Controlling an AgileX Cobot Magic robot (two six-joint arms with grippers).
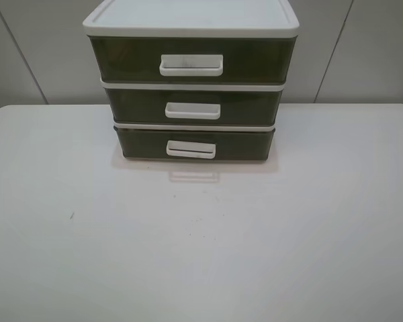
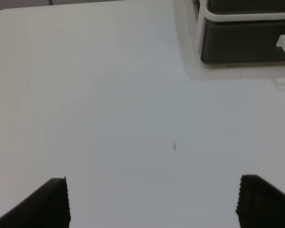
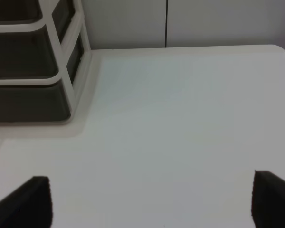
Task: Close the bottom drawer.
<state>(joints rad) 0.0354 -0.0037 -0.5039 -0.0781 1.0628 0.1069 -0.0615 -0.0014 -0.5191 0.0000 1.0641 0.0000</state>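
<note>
On the near part of the white tabletop (image 1: pixel 201 255) there is only bare surface, with a small dark speck (image 1: pixel 72 216) toward the left side. The two arms do not appear in the high view. In the left wrist view, the left end effector (image 2: pixel 152 202) is released: its two dark ribbed fingers (image 2: pixel 57 202) stand wide apart above the tabletop and hold nothing. In the right wrist view, the right end effector (image 3: pixel 149 202) is also released, with the fingers (image 3: pixel 33 202) far from each other and nothing between them.

Farther back, in the middle of the tabletop, stands a white-framed drawer cabinet (image 1: pixel 191 20) with three tiers. The bottom drawer (image 1: pixel 195 144) is the lowest tier, made of dark olive translucent plastic. Its front looks nearly in line with the frame, though it seems a little tilted. Its white handle (image 1: pixel 191 149) is in the middle of the front, and a faint reflection of it lies on the tabletop just before it. Above it are the middle drawer (image 1: pixel 193 107) and the top drawer (image 1: pixel 191 60), both pushed in. Behind the cabinet is a pale panelled wall (image 1: pixel 363 54).
</note>
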